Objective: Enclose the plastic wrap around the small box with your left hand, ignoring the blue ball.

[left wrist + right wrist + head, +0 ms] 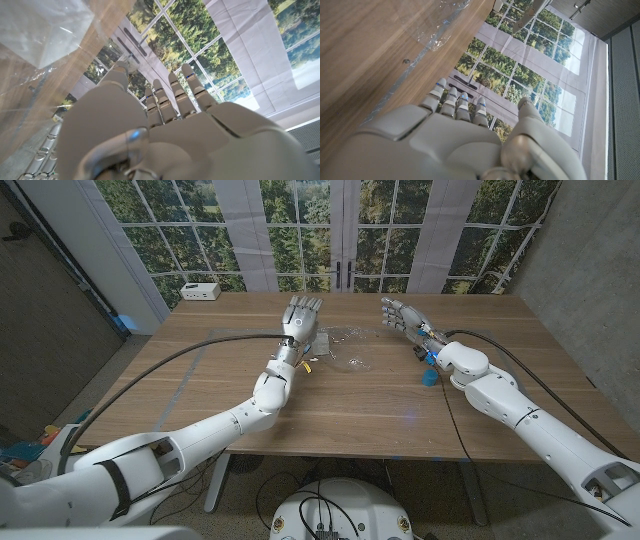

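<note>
Both hands stand unclenched and empty; the plastic wrap (349,346) lies just right of the nearer left hand (301,319), right hand (402,316) farther.

Soft daylight is admitted through the windows (330,225), and the worktop (350,395) is evenly lit. Edge distortion is seen in the head view. Nearby plastic wrap (45,30) is rendered blurred.

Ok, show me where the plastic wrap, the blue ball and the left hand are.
plastic wrap (352,348): head view, crinkled middle.
blue ball (427,377): head view, visible top.
left hand (300,320): head view, back of hand.
</note>
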Motion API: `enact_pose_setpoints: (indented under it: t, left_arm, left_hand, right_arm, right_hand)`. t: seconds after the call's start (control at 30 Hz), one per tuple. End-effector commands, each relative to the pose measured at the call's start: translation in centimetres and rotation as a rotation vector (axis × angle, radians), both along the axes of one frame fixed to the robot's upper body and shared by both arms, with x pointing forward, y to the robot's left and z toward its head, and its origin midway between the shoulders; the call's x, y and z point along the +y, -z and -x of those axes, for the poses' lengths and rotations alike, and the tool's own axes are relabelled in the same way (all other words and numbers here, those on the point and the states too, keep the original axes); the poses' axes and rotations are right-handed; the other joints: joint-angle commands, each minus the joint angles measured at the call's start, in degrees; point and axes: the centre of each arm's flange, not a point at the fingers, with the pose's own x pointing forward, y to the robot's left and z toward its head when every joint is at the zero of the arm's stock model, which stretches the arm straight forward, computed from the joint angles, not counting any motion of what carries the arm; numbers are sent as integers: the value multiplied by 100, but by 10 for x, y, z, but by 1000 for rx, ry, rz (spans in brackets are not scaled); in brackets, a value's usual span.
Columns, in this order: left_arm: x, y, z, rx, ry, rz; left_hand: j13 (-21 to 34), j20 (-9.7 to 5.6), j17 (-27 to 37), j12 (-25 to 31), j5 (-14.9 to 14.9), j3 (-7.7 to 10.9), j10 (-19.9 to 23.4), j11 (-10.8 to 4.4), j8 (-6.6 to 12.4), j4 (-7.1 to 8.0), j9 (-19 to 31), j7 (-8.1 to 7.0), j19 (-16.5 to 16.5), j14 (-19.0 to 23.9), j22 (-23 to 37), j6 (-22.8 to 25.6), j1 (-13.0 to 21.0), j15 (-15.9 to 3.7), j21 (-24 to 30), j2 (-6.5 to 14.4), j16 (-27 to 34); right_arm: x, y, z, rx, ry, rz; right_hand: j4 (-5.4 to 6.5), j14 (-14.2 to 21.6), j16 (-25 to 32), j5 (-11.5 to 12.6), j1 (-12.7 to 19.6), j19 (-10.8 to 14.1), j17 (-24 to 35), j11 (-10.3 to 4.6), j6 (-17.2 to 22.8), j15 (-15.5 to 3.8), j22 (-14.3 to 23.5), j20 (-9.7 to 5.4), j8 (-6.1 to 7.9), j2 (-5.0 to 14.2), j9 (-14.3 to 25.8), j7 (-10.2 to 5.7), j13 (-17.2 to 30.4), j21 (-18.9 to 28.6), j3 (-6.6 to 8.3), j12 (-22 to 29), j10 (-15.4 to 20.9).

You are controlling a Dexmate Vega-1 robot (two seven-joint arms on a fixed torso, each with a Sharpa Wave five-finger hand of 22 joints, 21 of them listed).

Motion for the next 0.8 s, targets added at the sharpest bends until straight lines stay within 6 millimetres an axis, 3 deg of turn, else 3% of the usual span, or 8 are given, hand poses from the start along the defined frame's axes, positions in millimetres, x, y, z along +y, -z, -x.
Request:
enact_pose_setpoints:
  t: [0.03, 0.17, 0.27, 0.47, 0.63, 0.8]
  left_arm:
    - [-2, -11, -5, 119, -86, -132]
    - [-12, -25, -7, 235, -149, -229]
    - [-10, -31, -2, 171, -103, -221]
    - [-7, -62, -4, 256, -90, -210]
    - [-12, -88, -10, 406, -120, -281]
    - [-8, -109, -8, 535, -1, -307]
  left_hand:
    - [8, -1, -19, 9, -9, -56, -1, -28, 3, -131, 12, -34, -44, -36, 25, 16, 138, -463, -38, -207, -29]
    - [-10, -4, 7, -31, 4, -298, -167, -80, -11, -4, 6, -98, -133, -271, 24, -25, -84, -444, -99, -447, -82]
    - [-17, 9, 13, -50, 20, -348, -240, -79, -38, 23, 5, -108, -160, -342, 23, -109, -129, -417, -118, -474, -93]
    - [-23, 125, 38, -44, 83, -400, -296, -33, -28, 118, 8, -19, -227, -420, 25, -128, -243, -324, -161, -424, -89]
    - [-23, 120, 43, -36, 136, -435, -323, -1, -12, 156, 11, -23, -217, -454, 26, -103, -293, -315, -170, -425, -91]
    - [-29, 149, 50, -72, 213, -554, -490, 84, -43, 240, 17, 44, -264, -581, 26, -221, -446, -243, -209, -497, -116]
  right_arm:
    - [3, -1, 0, -8, -5, 6]
    - [1, 0, 2, -9, 4, -3]
    - [0, 2, 5, -11, 8, -8]
    - [0, 1, 6, -20, 4, 0]
    - [2, 2, 7, -17, -2, 2]
    - [0, 4, 11, -17, 11, -5]
  right_hand:
    - [7, 35, 18, -4, 16, -7, 8, 19, 60, 20, 15, 44, -1, -7, 12, -5, 2, 33, -33, -10, 36]
    - [4, 35, 16, -3, 20, -6, 7, 13, 60, 18, 15, 49, -2, -7, 12, -4, 2, 33, -32, -11, 36]
    - [2, 36, 16, -2, 22, -5, 6, 11, 57, 16, 15, 48, -3, -9, 12, -4, 2, 33, -32, -12, 35]
    - [-1, 42, 17, -2, 24, -2, 5, 20, 56, 17, 15, 50, -3, -13, 12, -5, 2, 34, -33, -12, 38]
    - [-2, 57, 22, -1, 24, 6, 5, 9, 58, 16, 15, 52, -2, -14, 12, -4, 3, 37, -33, -13, 38]
    - [-4, 56, 21, -1, 26, 7, 5, 13, 52, 12, 15, 53, -5, -13, 12, -9, 3, 37, -33, -14, 38]
